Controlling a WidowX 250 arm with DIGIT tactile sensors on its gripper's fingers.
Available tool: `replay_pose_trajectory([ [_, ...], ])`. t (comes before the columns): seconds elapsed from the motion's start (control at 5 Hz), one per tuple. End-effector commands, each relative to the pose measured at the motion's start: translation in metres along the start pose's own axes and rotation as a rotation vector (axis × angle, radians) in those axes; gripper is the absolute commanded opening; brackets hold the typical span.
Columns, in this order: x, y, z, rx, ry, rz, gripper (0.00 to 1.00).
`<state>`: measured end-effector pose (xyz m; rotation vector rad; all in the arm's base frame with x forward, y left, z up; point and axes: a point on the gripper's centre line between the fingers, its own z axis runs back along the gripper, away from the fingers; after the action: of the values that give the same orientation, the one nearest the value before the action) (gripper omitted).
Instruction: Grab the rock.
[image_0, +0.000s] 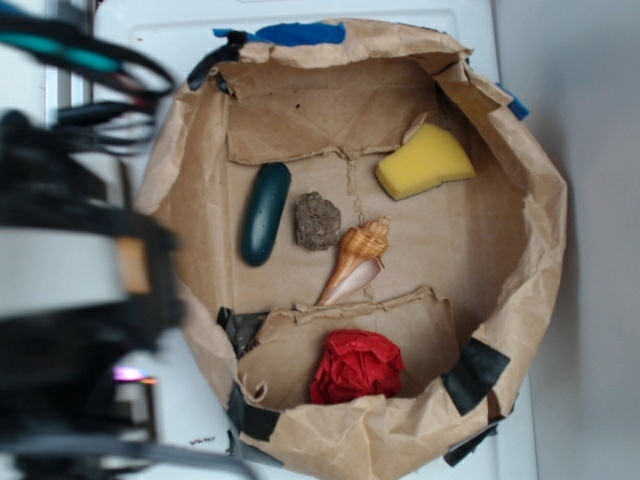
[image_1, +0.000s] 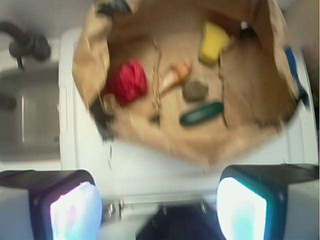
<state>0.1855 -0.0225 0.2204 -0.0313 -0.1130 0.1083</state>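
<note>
The rock, a small lumpy grey-brown stone, lies near the middle of a brown paper basin. A dark green oblong object is on its left and a tan seashell is just to its lower right. The blurred wrist view shows the rock far ahead inside the basin. My gripper is open over the white surface outside the basin, its two pads wide apart with nothing between them. In the exterior view only the blurred arm shows, at the left edge.
A yellow sponge sits at the basin's upper right and a crumpled red object at its lower middle. The basin's paper walls stand raised all round. A metal sink lies left of the white surface in the wrist view.
</note>
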Motion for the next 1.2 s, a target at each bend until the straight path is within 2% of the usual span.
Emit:
replay_pose_trajectory([
  [0.0,0.051,0.019,-0.014,0.019,-0.06,-0.07,1.0],
  [0.2,0.057,0.027,-0.016,-0.088,-0.11,-0.31,1.0],
  [0.4,0.054,0.023,0.001,-0.178,-0.117,-0.55,1.0],
  [1.0,0.054,0.023,0.001,-0.178,-0.117,-0.55,1.0],
])
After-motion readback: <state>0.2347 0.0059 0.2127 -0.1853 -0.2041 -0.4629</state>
